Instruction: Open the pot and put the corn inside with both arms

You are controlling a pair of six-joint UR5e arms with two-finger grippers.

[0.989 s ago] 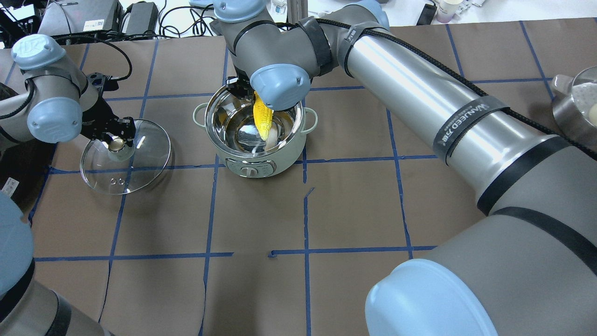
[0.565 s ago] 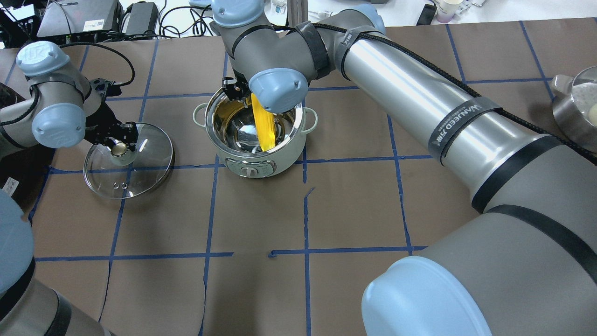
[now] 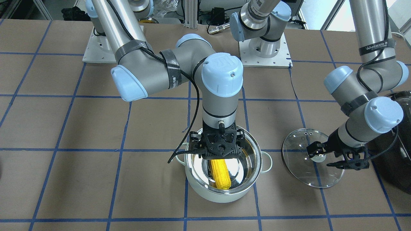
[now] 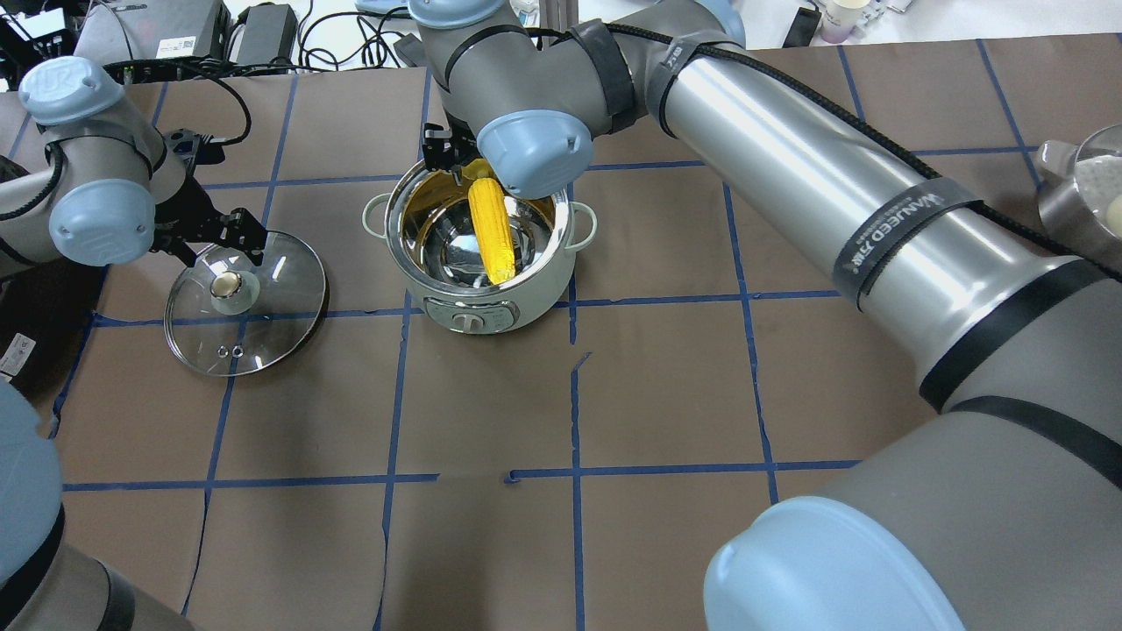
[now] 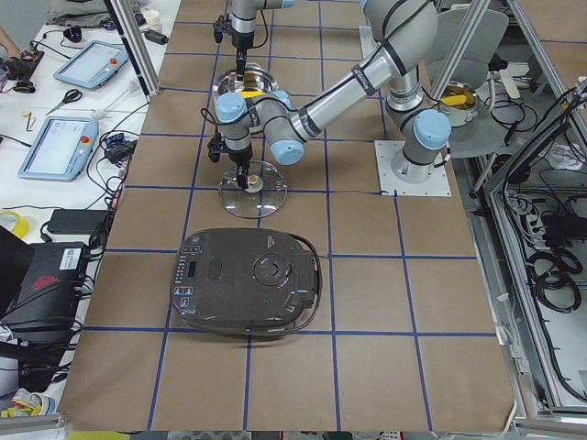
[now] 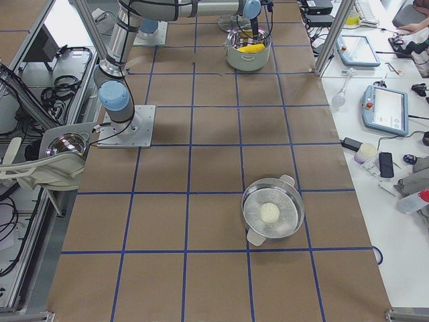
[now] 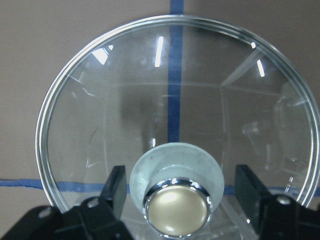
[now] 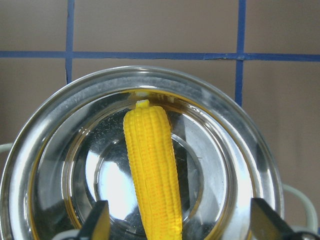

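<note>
Task state as I read it from my station: nearly complete. The pot (image 4: 535,300) stands open on the table (image 4: 666,377), and its glass lid (image 4: 267,326) lies flat just beside it on the robot's left. The corn (image 8: 152,165) lies loose inside the pot, its tapered tip against the wall. The right claw (image 8: 178,215) hangs over the rim with its jaws spread wide, clear of the cob. The left claw (image 7: 182,185) is equally wide, straddling the knob (image 7: 175,207) without touching it. I judge only the retreat of both arms remains. The lid is a clear, metal-rimmed dome with a brass-coloured knob on a pale collar. The pot has a smooth mint shell and a mirror-bright steel bowl tinted yellow by reflection. The cob is finely ribbed, matte and plastic-looking.
</note>
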